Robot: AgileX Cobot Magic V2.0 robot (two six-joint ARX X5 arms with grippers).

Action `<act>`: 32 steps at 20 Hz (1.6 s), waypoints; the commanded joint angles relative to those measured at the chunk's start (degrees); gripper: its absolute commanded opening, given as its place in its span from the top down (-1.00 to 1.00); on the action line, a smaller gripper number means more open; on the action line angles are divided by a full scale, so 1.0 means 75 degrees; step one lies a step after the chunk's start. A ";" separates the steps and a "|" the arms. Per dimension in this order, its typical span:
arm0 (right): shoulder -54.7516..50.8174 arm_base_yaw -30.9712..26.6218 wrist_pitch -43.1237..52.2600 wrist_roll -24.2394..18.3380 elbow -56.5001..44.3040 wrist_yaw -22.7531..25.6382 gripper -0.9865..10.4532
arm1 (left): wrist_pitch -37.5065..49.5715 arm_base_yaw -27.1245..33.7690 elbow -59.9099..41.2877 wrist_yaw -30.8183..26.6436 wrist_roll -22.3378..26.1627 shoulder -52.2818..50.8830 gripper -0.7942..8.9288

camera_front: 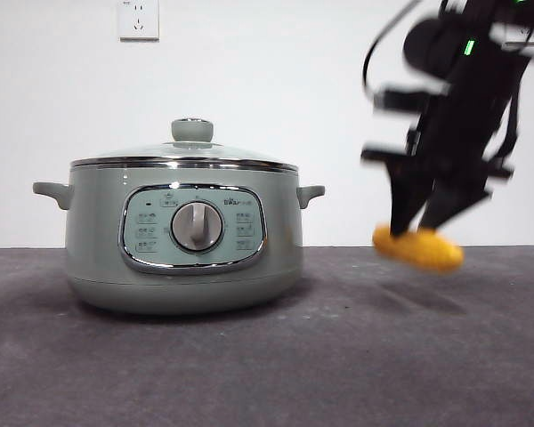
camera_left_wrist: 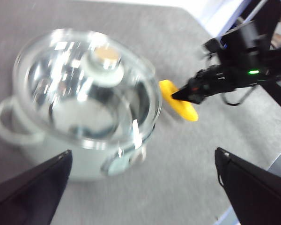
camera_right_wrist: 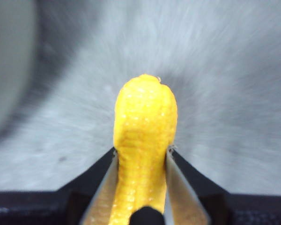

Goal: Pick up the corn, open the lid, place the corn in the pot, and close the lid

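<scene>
The right gripper [camera_front: 420, 229] has its jaws pinched on the corn [camera_front: 418, 248], holding it just above the grey table [camera_front: 267, 356] beside the pot [camera_front: 184, 240]. The lid [camera_front: 185, 156] sits on the pot, and the left gripper [camera_left_wrist: 140, 187] hangs above it, jaws spread wide.

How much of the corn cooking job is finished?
The first step looks done: the right gripper is clamped on the corn, which looks just off the table. The lid sits on the pot, with the left gripper open above it. Opening, dropping the corn in and closing remain.
</scene>
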 commanded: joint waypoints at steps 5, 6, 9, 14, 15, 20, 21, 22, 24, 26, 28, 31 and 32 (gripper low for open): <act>-0.2792 -0.0003 -0.0973 0.0087 0.0017 -0.0050 0.85 | 0.1999 -0.0775 -0.0003 -0.0242 0.0009 0.1265 -0.25; -0.3223 -0.0003 -0.1105 0.0090 0.0020 -0.0087 0.85 | 0.2273 -0.0927 0.0000 -0.0455 0.0012 0.1562 -0.25; -0.4351 -0.0003 -0.1530 0.0096 0.0026 -0.0388 0.85 | 0.3156 -0.1384 0.0006 -0.1163 0.0026 0.2463 -0.25; -0.5502 0.0003 -0.2401 0.0289 0.0026 -0.0699 0.85 | 0.3654 -0.2052 0.0597 -0.2804 0.0682 0.3911 -0.25; -0.5622 0.0003 -0.2532 0.0289 0.0026 -0.0723 0.85 | 0.3669 -0.2180 0.0796 -0.3022 0.0819 0.4194 -0.25; -0.5805 0.0003 -0.2987 0.0286 0.0026 -0.0775 0.85 | 0.3809 -0.2527 0.1486 -0.3424 0.0930 0.5336 -0.25; -0.5805 0.0003 -0.3042 0.0283 0.0026 -0.0775 0.85 | 0.3809 -0.2550 0.1556 -0.3436 0.0930 0.5517 -0.25; -0.5805 0.0003 -0.3048 0.0283 0.0026 -0.0775 0.85 | 0.3812 -0.2547 0.1585 -0.3439 0.0927 0.5645 -0.25; -0.5805 0.0003 -0.3045 0.0283 0.0026 -0.0772 0.85 | 0.3876 -0.2547 0.1585 -0.3439 0.0924 0.5852 -0.25; -0.5805 0.0003 -0.3042 0.0280 0.0026 -0.0772 0.85 | 0.3905 -0.2547 0.1585 -0.3439 0.0921 0.5980 -0.25; -0.5805 0.0003 -0.3042 0.0277 0.0026 -0.0772 0.85 | 0.3960 -0.2547 0.1585 -0.3436 0.0863 0.6091 -0.25; -0.5799 0.0003 -0.3042 0.0262 0.0026 -0.0769 0.85 | 0.3984 -0.2556 0.1585 -0.3436 0.0836 0.6167 -0.12; -0.5791 0.0003 -0.3042 0.0259 0.0026 -0.0769 0.85 | 0.3990 -0.2556 0.1585 -0.3433 0.0833 0.6167 0.08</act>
